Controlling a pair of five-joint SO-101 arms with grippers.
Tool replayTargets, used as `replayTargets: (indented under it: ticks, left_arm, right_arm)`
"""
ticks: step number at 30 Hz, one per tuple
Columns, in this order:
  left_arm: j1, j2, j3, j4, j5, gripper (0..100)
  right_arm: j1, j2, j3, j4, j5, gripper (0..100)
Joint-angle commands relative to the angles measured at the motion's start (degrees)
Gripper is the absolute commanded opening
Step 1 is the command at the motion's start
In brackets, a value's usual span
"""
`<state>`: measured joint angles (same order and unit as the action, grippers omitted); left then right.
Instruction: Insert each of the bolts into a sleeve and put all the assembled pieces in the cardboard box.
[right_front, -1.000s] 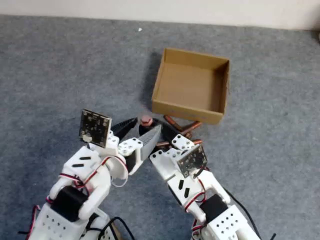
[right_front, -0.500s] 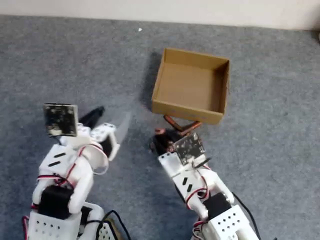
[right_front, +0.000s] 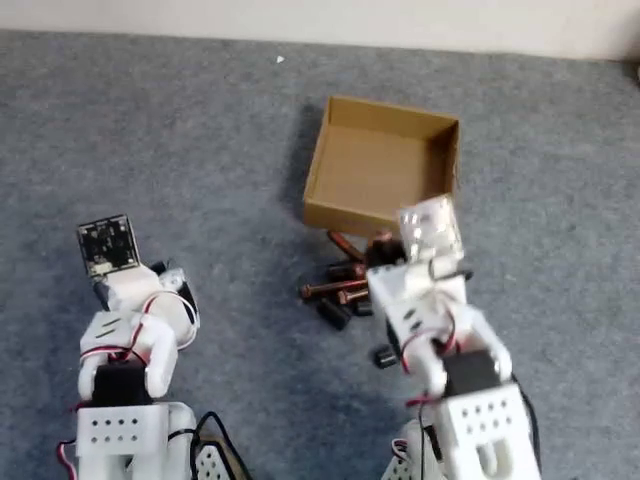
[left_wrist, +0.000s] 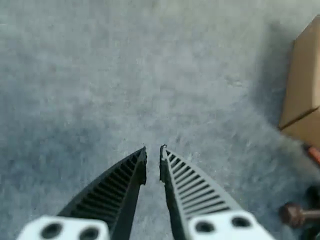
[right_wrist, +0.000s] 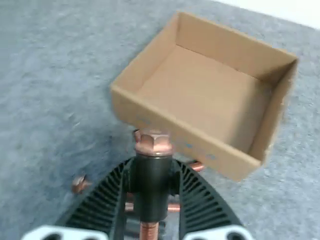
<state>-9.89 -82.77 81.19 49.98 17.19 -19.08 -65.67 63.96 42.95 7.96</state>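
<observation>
The right end effector (right_wrist: 152, 169) clamps a black cylindrical sleeve (right_wrist: 151, 187) with a copper hex-head bolt (right_wrist: 153, 142) seated in it, just short of the open brown cardboard box (right_wrist: 200, 137) at its twelve o'clock. Clear the near wall fully before releasing. The left end effector (left_wrist: 152, 159) is closed to a sliver, empty.

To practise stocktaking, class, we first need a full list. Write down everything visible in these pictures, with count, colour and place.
cardboard box: one, brown, empty, beyond the pile.
loose bolts: several, copper, heaped just in front of the box.
loose sleeves: several, black, among the bolts; one lies apart beside the right arm.
bolt in sleeve: one, copper in black, in the right gripper.
carpet: grey, covers the table.
left gripper: black, over carpet, holding nothing.
right gripper: black, shut on the bolt in sleeve, near the box.
</observation>
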Motion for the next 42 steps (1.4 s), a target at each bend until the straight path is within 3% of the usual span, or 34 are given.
replayTargets:
  ticks: [1,13,20,22,26,39,42]
  left_arm:
    - [-0.8,-0.7,4.4,-5.6,-0.1,7]
    - [-0.7,-0.7,6.7,-9.8,-0.1,7]
    - [-0.7,-0.7,6.7,-9.8,-0.1,7]
    - [-0.7,-0.7,6.7,-9.8,-0.1,7]
    - [-0.6,-0.7,6.7,-9.8,-0.1,7]
    - [-0.7,-0.7,6.7,-9.8,-0.2,7]
    - [-0.7,-0.7,6.7,-9.8,-0.2,7]
  right_arm:
    - [3.3,15.7,-15.0,0.0,0.5,0.7]
    - [11.0,64.5,-58.4,-0.1,0.4,0.9]
    - [13.1,82.9,-76.2,0.2,0.3,1.5]
    - [13.1,85.9,-78.9,0.4,0.2,5.7]
    - [13.0,88.7,-81.0,3.7,0.2,12.8]
    - [10.8,73.7,-80.7,30.0,0.8,12.8]
    - [9.5,69.7,-80.6,37.2,8.4,12.7]
